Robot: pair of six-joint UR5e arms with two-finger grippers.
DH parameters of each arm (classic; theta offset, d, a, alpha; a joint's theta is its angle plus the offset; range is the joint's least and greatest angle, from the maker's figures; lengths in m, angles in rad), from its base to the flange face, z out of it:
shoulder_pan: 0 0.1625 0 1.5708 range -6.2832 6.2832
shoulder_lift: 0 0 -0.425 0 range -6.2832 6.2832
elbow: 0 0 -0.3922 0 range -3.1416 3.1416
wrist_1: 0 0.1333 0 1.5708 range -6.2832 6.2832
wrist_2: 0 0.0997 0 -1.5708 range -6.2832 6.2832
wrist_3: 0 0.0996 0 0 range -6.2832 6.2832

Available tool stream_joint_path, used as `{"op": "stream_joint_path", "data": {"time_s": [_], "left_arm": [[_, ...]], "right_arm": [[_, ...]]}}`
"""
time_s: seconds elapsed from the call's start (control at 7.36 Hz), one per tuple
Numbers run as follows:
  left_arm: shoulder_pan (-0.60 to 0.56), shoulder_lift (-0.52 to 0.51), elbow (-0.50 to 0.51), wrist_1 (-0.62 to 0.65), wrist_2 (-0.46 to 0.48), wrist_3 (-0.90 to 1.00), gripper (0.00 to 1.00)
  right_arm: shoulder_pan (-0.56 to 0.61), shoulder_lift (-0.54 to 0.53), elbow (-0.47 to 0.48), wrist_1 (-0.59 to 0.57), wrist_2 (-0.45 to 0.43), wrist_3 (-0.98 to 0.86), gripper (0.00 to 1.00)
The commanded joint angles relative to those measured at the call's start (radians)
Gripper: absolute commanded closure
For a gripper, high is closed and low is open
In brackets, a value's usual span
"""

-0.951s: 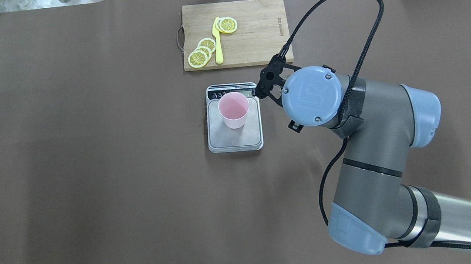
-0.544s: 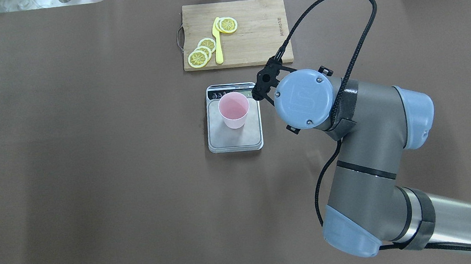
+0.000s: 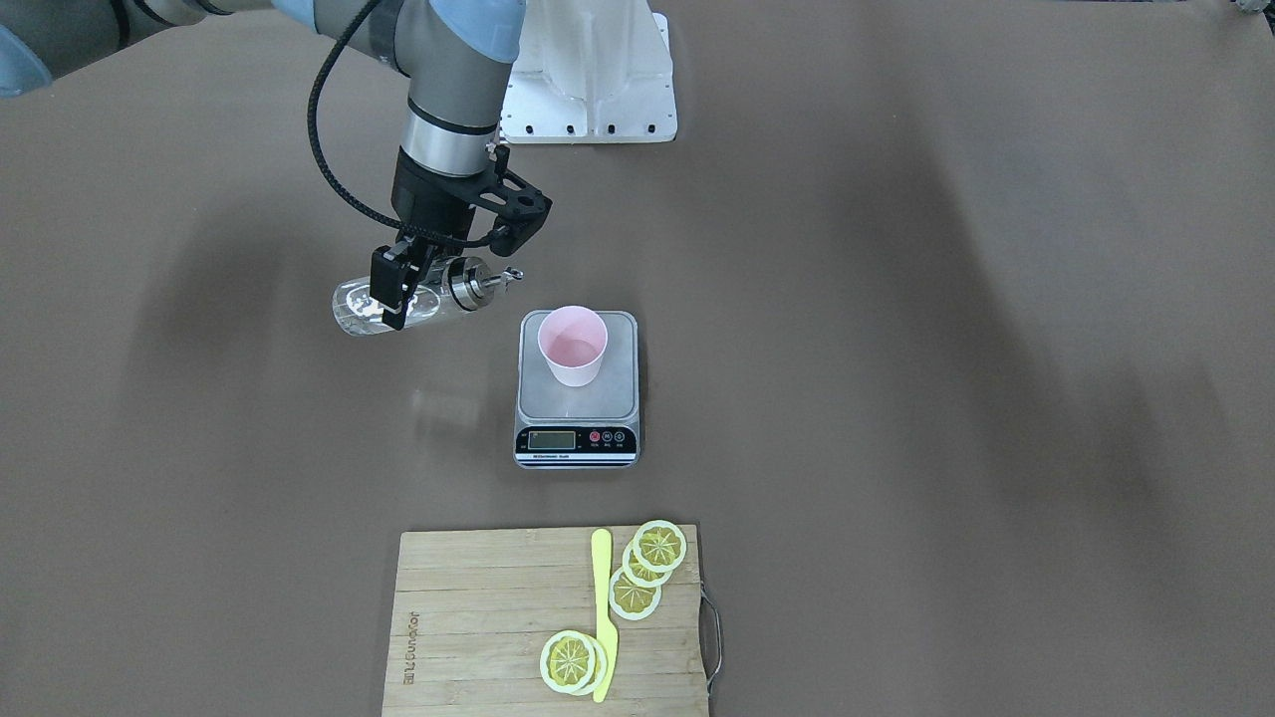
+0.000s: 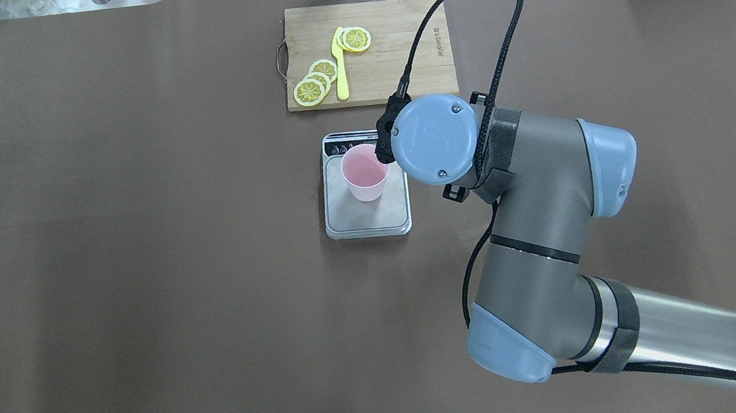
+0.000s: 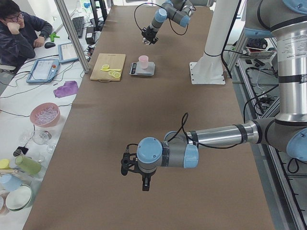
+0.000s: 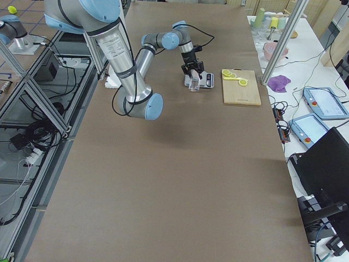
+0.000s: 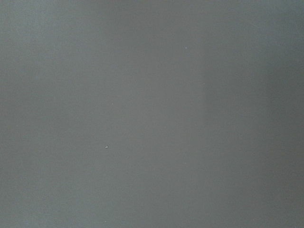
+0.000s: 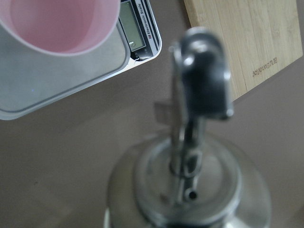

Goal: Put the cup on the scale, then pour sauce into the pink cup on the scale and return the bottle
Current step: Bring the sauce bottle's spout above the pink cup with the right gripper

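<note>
The pink cup (image 3: 572,346) stands upright on the steel scale (image 3: 578,398), toward its back half. My right gripper (image 3: 391,299) is shut on the clear glass bottle (image 3: 359,309), which lies nearly horizontal in the air. Its silver spout (image 3: 503,275) points at the cup and stops short of the rim. The sauce inside is too clear to make out. In the right wrist view the spout (image 8: 202,80) looms close, with the cup (image 8: 61,23) at upper left. From overhead, the wrist hides the bottle beside the cup (image 4: 365,172). My left gripper (image 5: 145,184) hangs over bare table; I cannot tell its state.
A bamboo cutting board (image 4: 394,60) with lemon slices (image 4: 317,78) and a yellow knife (image 4: 340,66) lies just beyond the scale (image 4: 367,217). The robot's white base plate (image 3: 588,90) sits on the scale's opposite side. A person sits at a side desk (image 5: 19,33).
My right arm has swung left toward the cup, carrying the bottle. The wrist now overlaps the scale's right edge from overhead. Cup and scale have not moved.
</note>
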State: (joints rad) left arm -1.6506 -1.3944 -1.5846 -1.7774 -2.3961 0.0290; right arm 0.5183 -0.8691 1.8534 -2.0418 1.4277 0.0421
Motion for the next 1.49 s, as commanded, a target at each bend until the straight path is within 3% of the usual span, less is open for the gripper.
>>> {"op": "stream_joint_path", "data": {"time_s": [0.0,0.27,0.95,1.36], "left_arm": [[0.000,0.000,0.012,-0.002,0.000,0.002,0.02],[0.000,0.002,0.017,-0.002,0.000,0.002,0.02],[0.000,0.002,0.017,-0.002,0.000,0.002,0.02],[0.000,0.002,0.026,-0.002,0.000,0.002,0.02]], "right_arm": [[0.025,0.045,-0.071,-0.001,0.060,-0.030,1.00],[0.026,0.062,-0.105,-0.001,0.074,-0.031,1.00],[0.029,0.099,-0.114,-0.127,0.069,-0.033,1.00],[0.029,0.177,-0.201,-0.196,0.062,-0.033,1.00]]}}
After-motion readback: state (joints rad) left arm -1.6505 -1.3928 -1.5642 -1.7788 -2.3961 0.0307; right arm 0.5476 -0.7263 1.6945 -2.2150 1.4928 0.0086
